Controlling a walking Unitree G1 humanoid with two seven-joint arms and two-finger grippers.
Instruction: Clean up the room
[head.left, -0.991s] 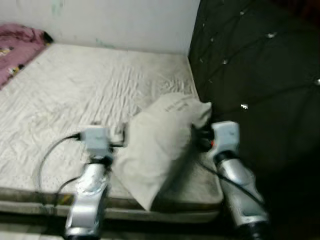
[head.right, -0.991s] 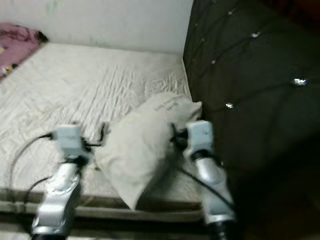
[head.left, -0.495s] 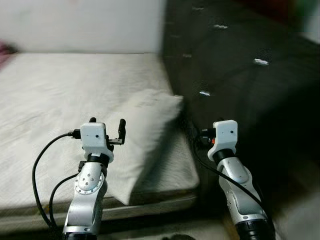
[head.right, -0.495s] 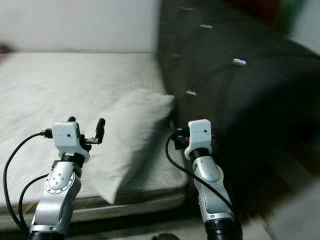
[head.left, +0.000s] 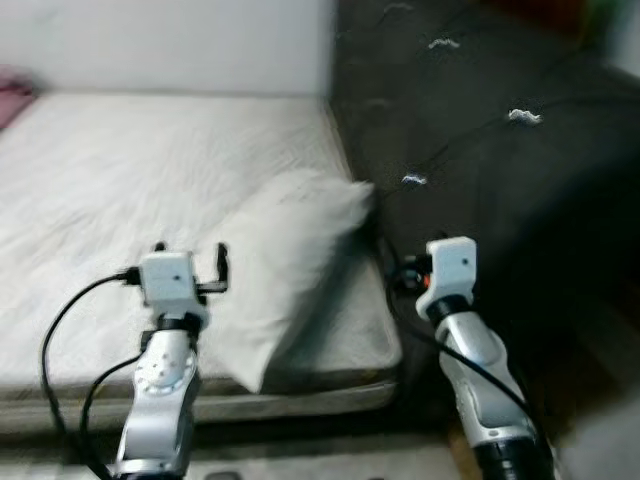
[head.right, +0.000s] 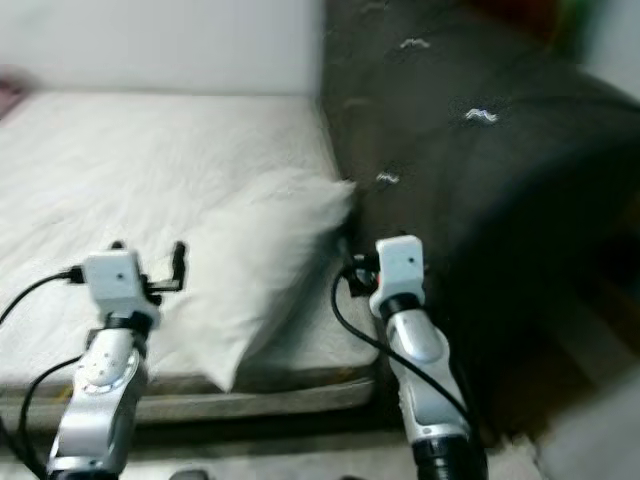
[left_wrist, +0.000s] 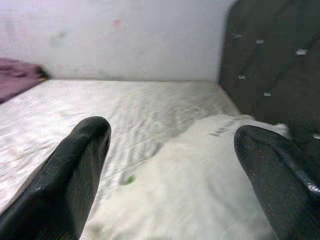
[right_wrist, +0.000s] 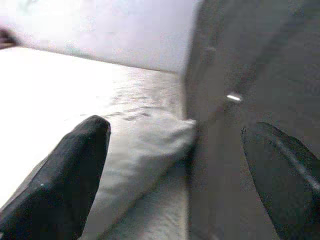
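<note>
Facing the bed (head.left: 120, 170), we hold both pincers wide and empty; the pillow (head.left: 285, 260) lies askew at its corner, untidied.

You've got the pillow (head.left: 285, 265) on the mattress (head.left: 120, 180) at 12 o'clock, its far corner against the headboard (head.left: 480, 150) at 2 o'clock, wall (head.left: 160, 40) behind, w/ left gripper (head.left: 190, 262) over its near side & right gripper (head.left: 395, 270) btwn pillow & headboard.
</note>
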